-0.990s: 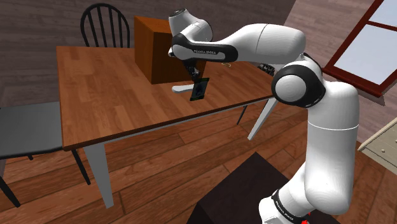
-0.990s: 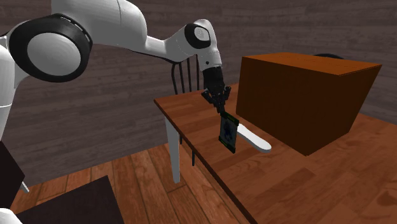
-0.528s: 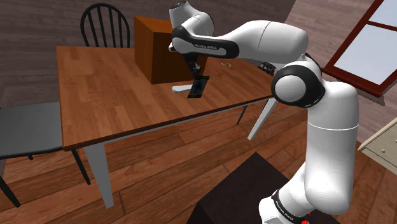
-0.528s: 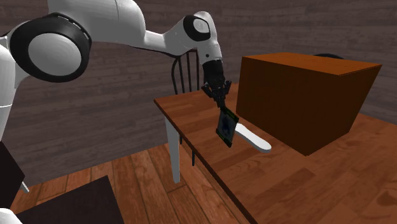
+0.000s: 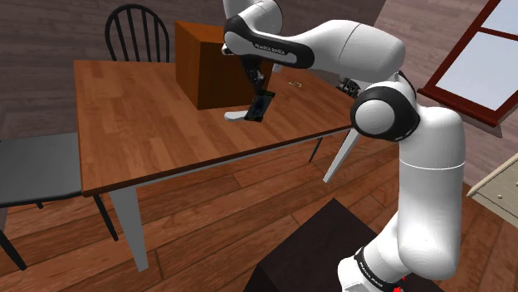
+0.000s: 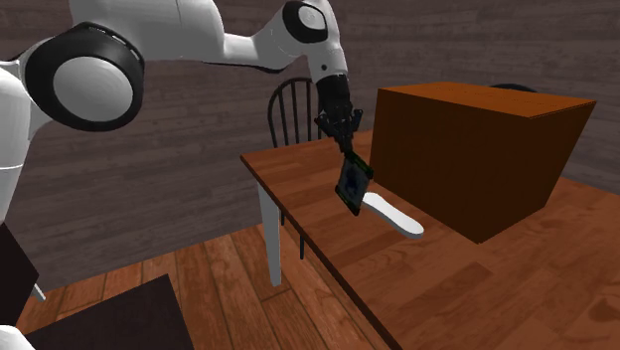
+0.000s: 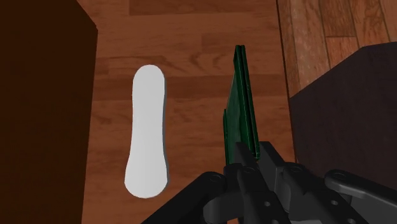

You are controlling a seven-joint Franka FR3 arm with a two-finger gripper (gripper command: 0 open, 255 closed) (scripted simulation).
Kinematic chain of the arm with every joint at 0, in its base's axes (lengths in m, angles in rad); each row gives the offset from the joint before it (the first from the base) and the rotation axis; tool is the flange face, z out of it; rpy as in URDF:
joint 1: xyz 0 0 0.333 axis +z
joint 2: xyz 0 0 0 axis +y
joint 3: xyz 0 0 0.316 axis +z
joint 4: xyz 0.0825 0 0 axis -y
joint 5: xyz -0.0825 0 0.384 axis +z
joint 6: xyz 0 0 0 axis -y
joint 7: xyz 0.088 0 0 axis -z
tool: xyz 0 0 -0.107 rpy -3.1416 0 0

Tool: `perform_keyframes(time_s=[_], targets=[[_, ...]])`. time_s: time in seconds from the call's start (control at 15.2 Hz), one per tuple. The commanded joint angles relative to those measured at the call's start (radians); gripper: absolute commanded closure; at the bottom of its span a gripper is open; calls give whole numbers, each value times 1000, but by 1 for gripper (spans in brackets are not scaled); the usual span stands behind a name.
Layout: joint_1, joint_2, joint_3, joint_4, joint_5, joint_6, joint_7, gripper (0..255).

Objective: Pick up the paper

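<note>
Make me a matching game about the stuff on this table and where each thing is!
Things:
1. green paper
2. white strip
3. brown box
4. black chair

Places:
A. sits on the table, right next to the white strip
B. pinched in the claw
C. lies flat on the table
D. stands on the floor behind the table

Pairs: 1-B, 2-C, 3-A, 4-D
</note>
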Motion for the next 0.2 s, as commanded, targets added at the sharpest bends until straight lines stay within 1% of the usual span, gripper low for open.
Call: perform_keyframes(time_s=[0.0, 0.13], targets=[[1, 16, -2, 54, 0, -34, -17, 255], [2, 17, -2, 57, 0, -37, -18, 255]])
